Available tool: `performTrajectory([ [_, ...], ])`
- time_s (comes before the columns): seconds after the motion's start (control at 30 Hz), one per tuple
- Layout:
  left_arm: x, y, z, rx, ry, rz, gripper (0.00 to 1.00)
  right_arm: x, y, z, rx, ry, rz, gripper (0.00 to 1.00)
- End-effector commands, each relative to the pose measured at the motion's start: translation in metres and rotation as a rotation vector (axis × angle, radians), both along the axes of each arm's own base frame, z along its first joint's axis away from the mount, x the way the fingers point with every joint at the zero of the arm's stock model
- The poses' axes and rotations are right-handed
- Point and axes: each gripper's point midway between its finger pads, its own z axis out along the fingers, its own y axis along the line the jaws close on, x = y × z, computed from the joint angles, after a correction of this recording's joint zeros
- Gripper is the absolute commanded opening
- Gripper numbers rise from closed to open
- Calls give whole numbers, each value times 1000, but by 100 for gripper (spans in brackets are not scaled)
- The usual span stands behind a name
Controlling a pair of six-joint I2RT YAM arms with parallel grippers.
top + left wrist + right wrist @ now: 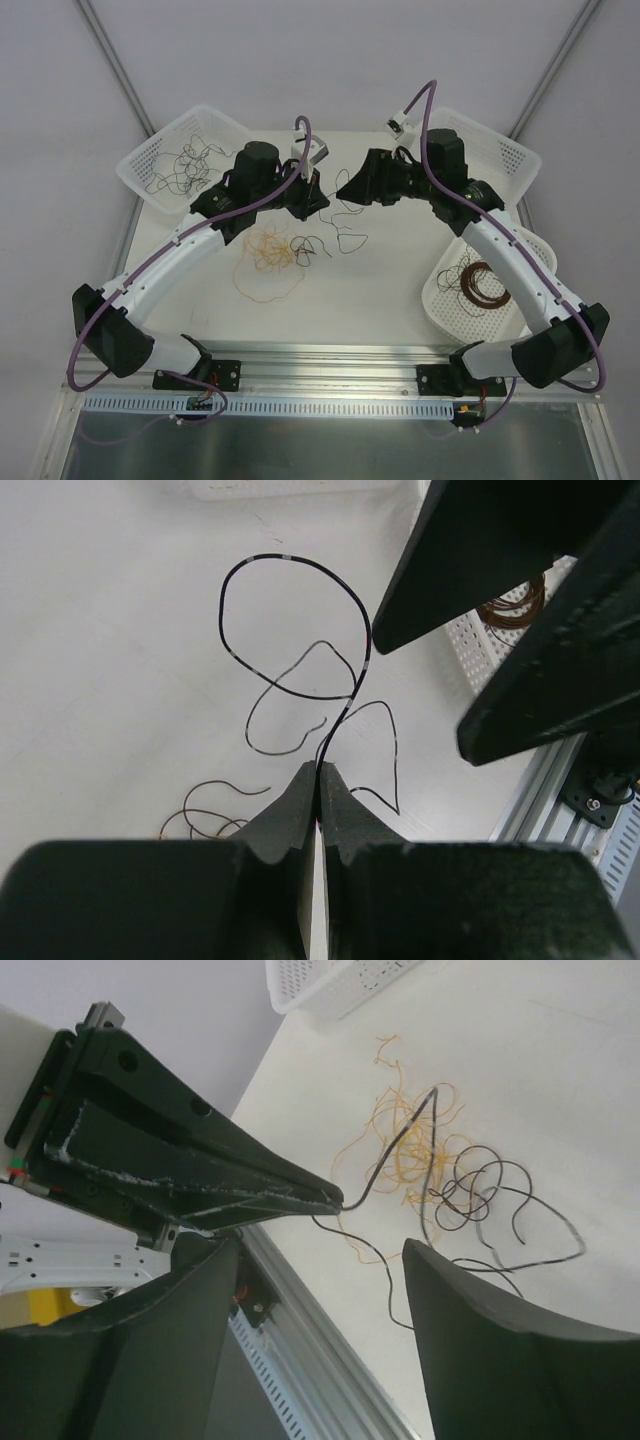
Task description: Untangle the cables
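On the table lie the cables: a yellow-tan tangle, black curly strands and a black loop. My left gripper is shut on one thin black cable, which hangs from its tips. My right gripper faces it a short way off, open, with no strand between its fingers. In the left wrist view the held cable curls into a wide loop beyond the jaws, and brown strands lie at lower left.
A white basket at back left holds more black strands. Another white basket stands at back right. A third basket at the right holds a brown ring coil. The aluminium rail runs along the near edge.
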Motion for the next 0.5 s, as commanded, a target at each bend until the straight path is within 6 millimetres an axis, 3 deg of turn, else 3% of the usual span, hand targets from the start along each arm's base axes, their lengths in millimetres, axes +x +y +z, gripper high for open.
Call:
performTrajectory([
  [0.0,15,0,30,-52,-70,51,0,-14,-16,16,-41,-99,-11,72],
  [0.17,49,17,47,-67,-100,141,0,-25,-42,15,-132,-182,-64,85],
  [0.3,89,47,49,-69,-96,245,0,-35,-60,14,-177,-261,-99,97],
  [0.43,142,105,54,-64,-102,454,0,-43,-76,3,-236,-286,-122,100],
  [0.47,151,116,63,-73,-119,493,0,-44,-78,0,-245,-282,-125,100],
])
